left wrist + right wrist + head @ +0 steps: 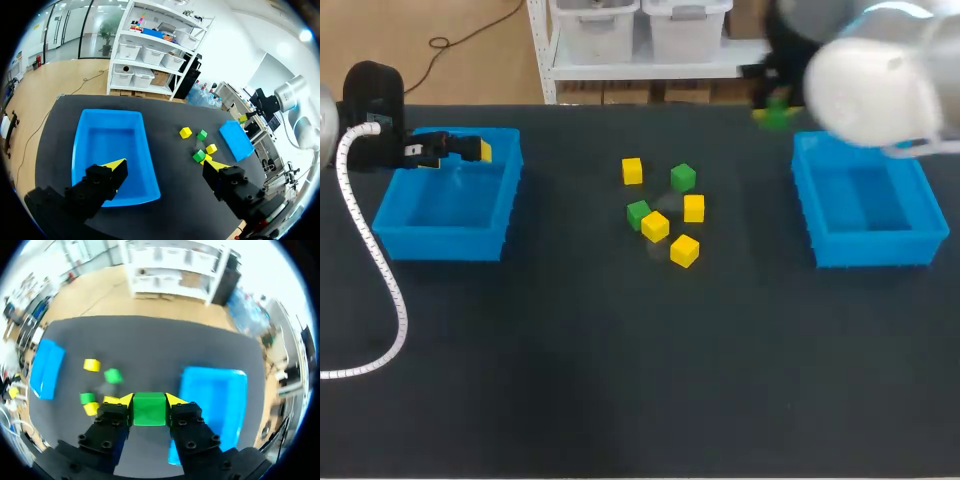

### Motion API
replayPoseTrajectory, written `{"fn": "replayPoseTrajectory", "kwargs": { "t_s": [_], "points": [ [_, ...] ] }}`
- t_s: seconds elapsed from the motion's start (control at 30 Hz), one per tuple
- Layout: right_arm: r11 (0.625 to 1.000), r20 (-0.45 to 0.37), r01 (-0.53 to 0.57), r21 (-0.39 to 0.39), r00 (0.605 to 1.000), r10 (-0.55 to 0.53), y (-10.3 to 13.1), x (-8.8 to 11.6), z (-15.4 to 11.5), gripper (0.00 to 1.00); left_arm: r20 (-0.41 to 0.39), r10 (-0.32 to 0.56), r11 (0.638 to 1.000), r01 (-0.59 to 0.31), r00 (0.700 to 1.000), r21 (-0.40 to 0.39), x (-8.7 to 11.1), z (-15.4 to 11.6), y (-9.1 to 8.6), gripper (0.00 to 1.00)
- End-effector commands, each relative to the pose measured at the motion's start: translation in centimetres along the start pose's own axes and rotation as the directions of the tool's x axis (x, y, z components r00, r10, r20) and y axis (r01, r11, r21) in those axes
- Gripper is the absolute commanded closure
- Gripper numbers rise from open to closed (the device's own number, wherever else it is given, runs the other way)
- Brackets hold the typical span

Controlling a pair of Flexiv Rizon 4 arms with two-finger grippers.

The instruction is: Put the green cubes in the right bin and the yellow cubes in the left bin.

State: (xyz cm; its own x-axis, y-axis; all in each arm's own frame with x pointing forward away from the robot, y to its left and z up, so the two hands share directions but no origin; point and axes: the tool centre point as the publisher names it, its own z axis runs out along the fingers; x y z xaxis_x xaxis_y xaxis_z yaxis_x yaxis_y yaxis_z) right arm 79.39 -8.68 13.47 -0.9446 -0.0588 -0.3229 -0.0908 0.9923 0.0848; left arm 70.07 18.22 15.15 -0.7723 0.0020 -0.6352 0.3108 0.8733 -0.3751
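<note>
The green cube (pixel 149 412) looks small, rigid and light, with smooth sides, so it is best pinched across two opposite flat faces. The right end effector (pixel 150 401) has it clamped that way between its yellow tips, above the bench (pixel 570 350) just beside the right bin (pixel 215 390). The left end effector (pixel 165 167) hangs over the left bin (pixel 107 140), fingers wide apart and holding nothing.

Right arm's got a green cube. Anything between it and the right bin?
Nothing visible. The right gripper holds the green cube in the air beside the right bin, whose top is open. The loose cubes lie on the gripper's other side, away from the bin.
</note>
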Motion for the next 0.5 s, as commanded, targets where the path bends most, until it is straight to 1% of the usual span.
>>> {"fn": "replayPoseTrajectory", "kwargs": {
  "t_s": [0.03,0.07,0.17,0.3,0.4,0.43,0.47,0.5],
  "points": [
    [0.991,0.256,-0.131,0.02,0.959,0.122,-8.7,3.7,-1.1,1.0,0.007,0.002,1.0,-0.002,1.0,0.012,0.1,0.0,0.2,0.0],
    [0.988,0.242,-0.15,0.022,0.96,0.14,-9.6,4.3,-1.0,1.0,0.007,0.002,1.0,-0.002,1.0,0.012,0.1,0.0,0.2,0.0],
    [0.983,0.216,-0.178,0.045,0.962,0.165,-11.3,5.7,-0.3,1.0,0.007,0.002,1.0,-0.002,1.0,0.012,0.1,0.0,0.2,0.0],
    [0.977,0.19,-0.205,0.05,0.963,0.193,-12.0,7.0,0.8,1.0,0.007,0.002,1.0,-0.002,1.0,0.012,0.1,0.0,0.2,0.0],
    [0.978,0.174,-0.197,0.07,0.968,0.182,-12.0,7.6,1.6,1.0,0.007,0.002,1.0,-0.002,1.0,0.012,0.1,0.0,0.2,0.0],
    [0.977,0.163,-0.202,0.065,0.968,0.189,-12.0,7.7,1.8,0.92,0.007,0.002,1.0,-0.002,1.0,0.012,0.1,0.0,0.2,0.0],
    [0.978,0.162,-0.197,0.071,0.97,0.184,-11.9,7.7,1.9,0.49,0.007,0.002,1.0,-0.002,1.0,0.012,0.1,0.0,0.2,0.0],
    [0.978,0.163,-0.198,0.071,0.969,0.185,-11.9,7.7,1.9,0.0,0.007,0.002,1.0,-0.002,1.0,0.012,0.1,0.0,0.2,0.0]
  ]
}}
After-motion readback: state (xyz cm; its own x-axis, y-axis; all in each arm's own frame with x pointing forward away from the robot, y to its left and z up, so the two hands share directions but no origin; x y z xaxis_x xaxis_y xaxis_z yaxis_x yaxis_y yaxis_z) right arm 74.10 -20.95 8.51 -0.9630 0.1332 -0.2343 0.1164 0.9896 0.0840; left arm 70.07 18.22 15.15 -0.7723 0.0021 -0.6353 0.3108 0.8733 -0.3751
